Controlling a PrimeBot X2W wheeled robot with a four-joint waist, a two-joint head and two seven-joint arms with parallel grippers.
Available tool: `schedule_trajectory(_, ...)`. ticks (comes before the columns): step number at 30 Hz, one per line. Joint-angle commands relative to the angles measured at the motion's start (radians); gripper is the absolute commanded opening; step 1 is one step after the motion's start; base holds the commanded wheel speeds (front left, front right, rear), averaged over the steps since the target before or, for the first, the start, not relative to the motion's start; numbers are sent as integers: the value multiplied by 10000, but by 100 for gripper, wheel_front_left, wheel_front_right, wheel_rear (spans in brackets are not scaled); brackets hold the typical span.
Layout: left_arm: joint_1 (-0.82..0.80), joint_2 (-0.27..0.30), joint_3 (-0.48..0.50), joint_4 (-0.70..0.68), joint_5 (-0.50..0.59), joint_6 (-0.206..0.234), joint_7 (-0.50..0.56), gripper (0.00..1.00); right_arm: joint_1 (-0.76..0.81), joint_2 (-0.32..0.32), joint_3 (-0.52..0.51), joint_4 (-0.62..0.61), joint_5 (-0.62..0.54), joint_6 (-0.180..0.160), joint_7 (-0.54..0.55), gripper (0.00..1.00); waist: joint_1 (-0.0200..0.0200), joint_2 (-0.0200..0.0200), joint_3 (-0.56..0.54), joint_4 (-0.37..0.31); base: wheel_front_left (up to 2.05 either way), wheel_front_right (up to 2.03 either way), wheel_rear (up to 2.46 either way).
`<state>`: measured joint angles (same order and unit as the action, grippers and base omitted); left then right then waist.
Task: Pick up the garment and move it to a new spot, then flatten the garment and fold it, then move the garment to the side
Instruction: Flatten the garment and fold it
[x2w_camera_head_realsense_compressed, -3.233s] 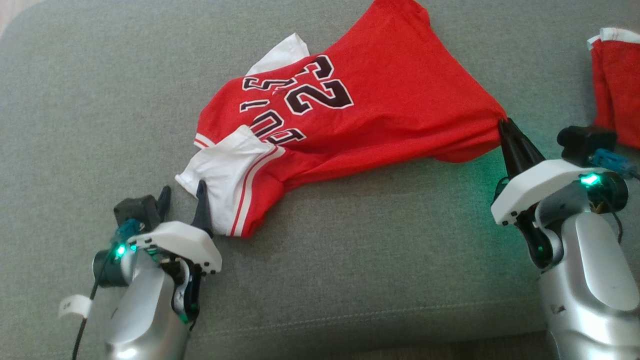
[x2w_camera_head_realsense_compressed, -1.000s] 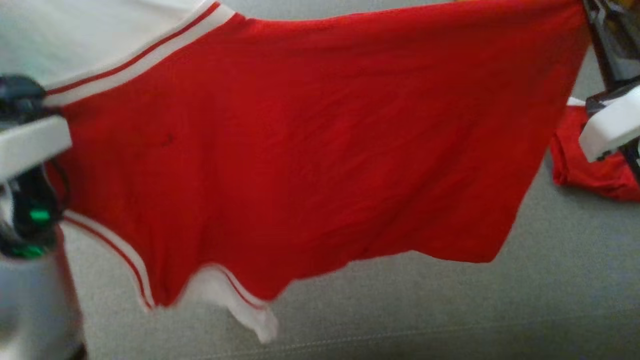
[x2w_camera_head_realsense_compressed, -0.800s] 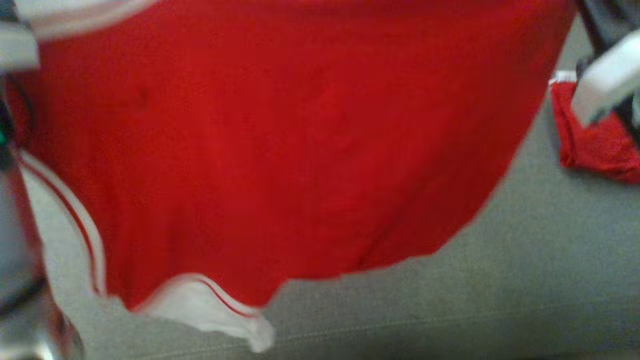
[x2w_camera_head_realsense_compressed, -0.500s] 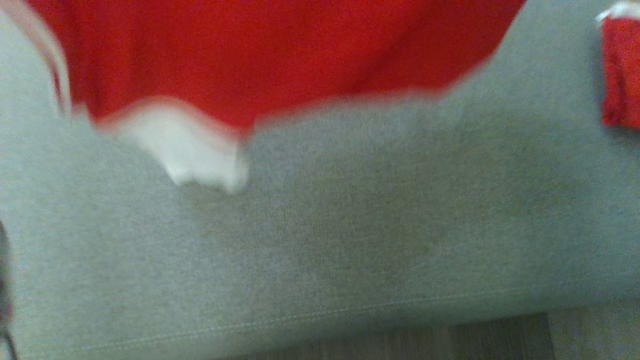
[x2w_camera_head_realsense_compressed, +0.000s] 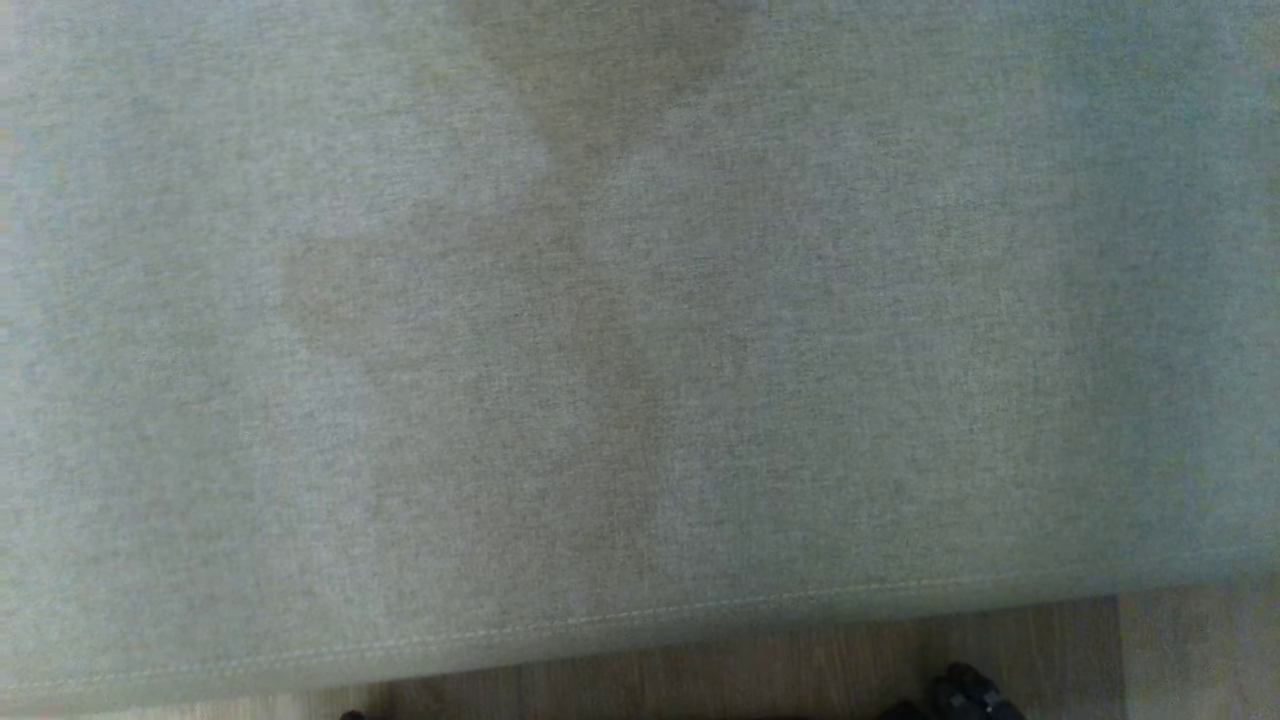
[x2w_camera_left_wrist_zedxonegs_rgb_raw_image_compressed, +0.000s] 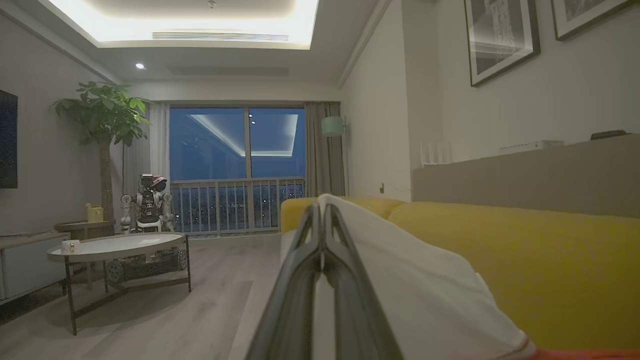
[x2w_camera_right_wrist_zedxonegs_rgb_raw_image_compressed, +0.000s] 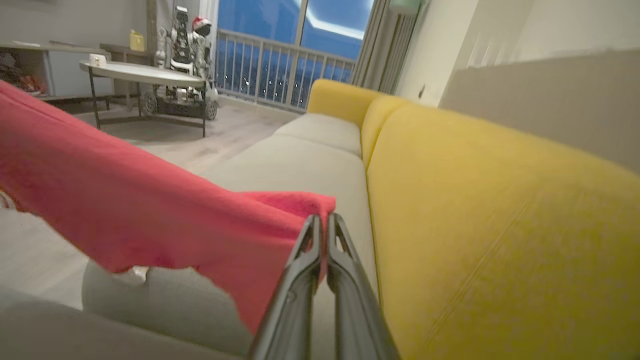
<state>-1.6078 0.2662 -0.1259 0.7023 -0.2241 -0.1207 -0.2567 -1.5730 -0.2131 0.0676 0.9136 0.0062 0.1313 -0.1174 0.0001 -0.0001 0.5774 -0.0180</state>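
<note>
Left gripper (x2w_camera_left_wrist_zedxonegs_rgb_raw_image_compressed: 324, 207): I see the jaws pressed together, pinching a white part of the garment (x2w_camera_left_wrist_zedxonegs_rgb_raw_image_compressed: 415, 285).
Right gripper (x2w_camera_right_wrist_zedxonegs_rgb_raw_image_compressed: 325, 220): jaws pinching a red corner of the garment.
Garment: held up between both grippers. In the right wrist view the red cloth stretches away left, its loose edge hanging above the grey seat (x2w_camera_right_wrist_zedxonegs_rgb_raw_image_compressed: 310, 150).
Head view: I get grey seat cloth, with a strip of wood floor (x2w_camera_head_realsense_compressed: 1000, 640) along the bottom.
Sofa back (x2w_camera_right_wrist_zedxonegs_rgb_raw_image_compressed: 500, 200): yellow, beside both grippers.
Background: coffee table (x2w_camera_left_wrist_zedxonegs_rgb_raw_image_compressed: 117, 246), plant (x2w_camera_left_wrist_zedxonegs_rgb_raw_image_compressed: 102, 112), window (x2w_camera_left_wrist_zedxonegs_rgb_raw_image_compressed: 235, 165).
</note>
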Motion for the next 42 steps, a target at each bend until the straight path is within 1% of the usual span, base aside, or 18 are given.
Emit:
schedule_trajectory(1,148,425,-110,-521,47,-40,-43,0,115,160,-52,32,93,-6,-234,0,-1,1,-86,107,0,0,0)
schedule_trajectory(4,1360,460,-455,-988,78,-78,-47,0,825,213,56,842,423,-6,-573,0,-1,1,-304,278,0,0,0)
schedule_trajectory(5,1839,571,-659,-1212,243,-84,-47,0,1093,209,132,1087,519,-6,-642,0,-1,1,-402,334,0,0,0)
schedule_trajectory(7,2943,1002,-1381,-1864,940,-91,-48,0,1647,177,427,1516,592,-6,-769,0,-1,1,-619,421,0,0,0)
schedule_trajectory(10,4806,1187,-1812,-2395,1072,-95,-49,0,2567,152,915,2190,847,-6,-790,0,-1,1,-1137,571,0,0,0)
schedule_trajectory(15,7372,1445,-2479,-2800,1040,-97,-50,0,3934,-69,1644,2902,1425,-6,-732,0,-1,1,-2165,813,0,0,0)
schedule_trajectory(20,9043,1870,-3223,-2806,796,-98,-50,0,4994,-251,2464,3145,1948,-6,-415,0,-1,1,-3065,879,0,0,0)
schedule_trajectory(24,9788,2150,-3899,-2910,501,-98,-50,0,5659,-473,3028,3086,2459,-6,-186,0,-1,1,-3523,955,0,0,0)
schedule_trajectory(26,10050,2119,-4202,-2964,249,-99,-50,0,6092,-662,3387,2969,2668,-6,-167,0,-1,1,-3815,1065,0,0,0)
schedule_trajectory(28,10286,2225,-4524,-2941,69,-99,-49,0,6531,-811,3786,2825,2913,-6,-22,0,-1,1,-4092,1075,0,0,0)
schedule_trajectory(34,10917,2857,-5203,-3087,-529,-99,233,0,7373,-1130,4835,1938,3982,-6,599,0,-1,1,-4642,901,0,0,0)
schedule_trajectory(35,10917,2857,-5203,-3087,-529,-99,233,0,7373,-1130,4835,1938,3982,-6,599,0,-1,1,-4642,901,0,0,0)
schedule_trajectory(36,11050,2968,-5337,-3171,-657,-99,328,0,7553,-1193,5079,1738,4178,-6,772,0,-1,1,-4730,871,0,0,0)
schedule_trajectory(42,11852,3697,-6001,-3945,-1527,-99,1141,0,8446,-1923,6327,463,5468,-6,1838,0,-1,1,-5160,706,0,0,0)
